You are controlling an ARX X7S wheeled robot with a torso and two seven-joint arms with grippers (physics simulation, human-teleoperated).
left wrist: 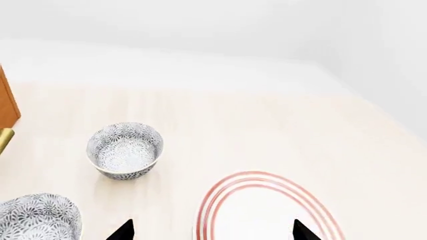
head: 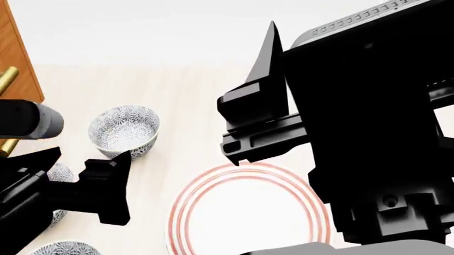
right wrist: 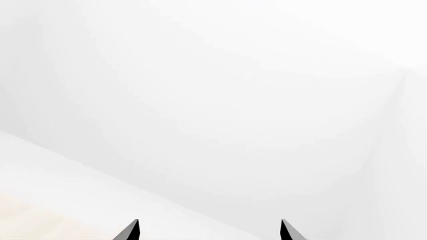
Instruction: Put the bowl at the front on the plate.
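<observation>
Closest to the head camera, the right arm (head: pixel 369 133) blocks that side. At far left, a wooden panel (head: pixel 14 58) borders the bench (head: pixel 191 90). The front bowl (head: pixel 64 248) sits at the near edge, cut off by the frame. A middle bowl (head: pixel 60 172) hides behind the left gripper (left wrist: pixel 213 232), which is spread and holds nothing. The far bowl (head: pixel 124 130) shows only its pattern inside. Open bench separates it from the plate (head: pixel 248 212) (bare white centre). The right gripper (right wrist: pixel 208 231) is spread too, facing the white wall.
</observation>
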